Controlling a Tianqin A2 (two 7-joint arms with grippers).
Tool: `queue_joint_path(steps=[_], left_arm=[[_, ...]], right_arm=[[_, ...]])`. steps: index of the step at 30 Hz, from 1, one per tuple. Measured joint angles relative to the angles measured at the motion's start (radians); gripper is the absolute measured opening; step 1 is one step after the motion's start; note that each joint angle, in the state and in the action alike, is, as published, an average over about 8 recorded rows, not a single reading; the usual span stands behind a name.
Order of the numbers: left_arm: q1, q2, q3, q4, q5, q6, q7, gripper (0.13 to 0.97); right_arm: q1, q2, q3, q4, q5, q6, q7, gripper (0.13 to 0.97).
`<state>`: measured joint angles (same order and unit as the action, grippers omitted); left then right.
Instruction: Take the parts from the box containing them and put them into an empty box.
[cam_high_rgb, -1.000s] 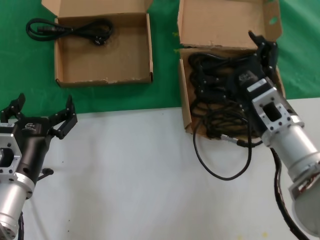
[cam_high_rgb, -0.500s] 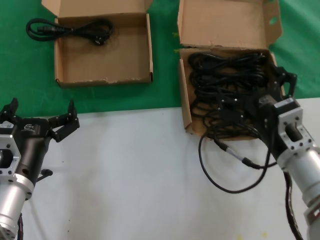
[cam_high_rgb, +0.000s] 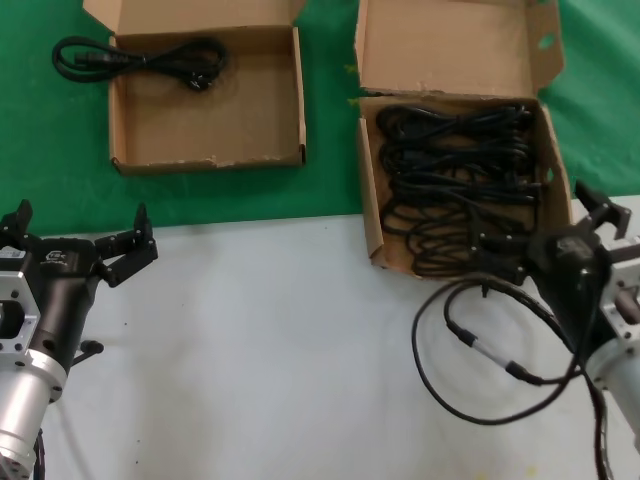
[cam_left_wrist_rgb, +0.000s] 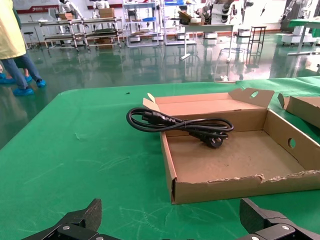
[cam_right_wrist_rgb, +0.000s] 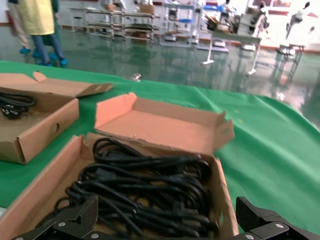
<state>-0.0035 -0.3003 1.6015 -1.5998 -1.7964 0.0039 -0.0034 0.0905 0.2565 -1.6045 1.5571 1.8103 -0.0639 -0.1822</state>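
Several black power cords (cam_high_rgb: 455, 170) lie piled in the box with the tall holed lid (cam_high_rgb: 368, 200); they also show in the right wrist view (cam_right_wrist_rgb: 145, 185). My right gripper (cam_high_rgb: 548, 228) is open and empty, just off that box's front right corner; in its wrist view (cam_right_wrist_rgb: 167, 230) the jaws stand wide above the near cords. The low-walled box (cam_high_rgb: 210, 120) holds one cord (cam_high_rgb: 140, 55), draped over its back left wall, plug inside; it also shows in the left wrist view (cam_left_wrist_rgb: 180, 122). My left gripper (cam_high_rgb: 78, 228) is open and empty, well short of that box (cam_left_wrist_rgb: 240, 155).
A thin looped robot cable with silver connectors (cam_high_rgb: 480, 350) lies on the white table (cam_high_rgb: 250, 350) by my right arm. Green cloth (cam_high_rgb: 330, 140) covers the back half, under and between the two boxes. The low box shows in the right wrist view (cam_right_wrist_rgb: 30, 125).
My right gripper has drawn back from above the cord box toward its front right corner, empty. The looped robot cable has swung out onto the white table. The left gripper barely shifted.
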Motion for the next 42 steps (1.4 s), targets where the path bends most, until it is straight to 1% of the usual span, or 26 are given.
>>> queue_joint_path(steps=[6, 11, 42], left_arm=[[0.002, 0.0, -0.001, 0.0, -0.002, -0.002, 0.002, 0.966], [0.003, 0.0, -0.001, 0.0, -0.003, -0.003, 0.003, 0.966], [0.003, 0.0, -0.001, 0.0, -0.003, -0.003, 0.003, 0.966]], right_arm=[[-0.047, 0.023, 0.002, 0.022, -0.005, 0.033, 0.095, 0.966], [-0.068, 0.033, 0.003, 0.032, -0.008, 0.048, 0.136, 0.966], [-0.07, 0.034, 0.003, 0.033, -0.008, 0.049, 0.141, 0.966]])
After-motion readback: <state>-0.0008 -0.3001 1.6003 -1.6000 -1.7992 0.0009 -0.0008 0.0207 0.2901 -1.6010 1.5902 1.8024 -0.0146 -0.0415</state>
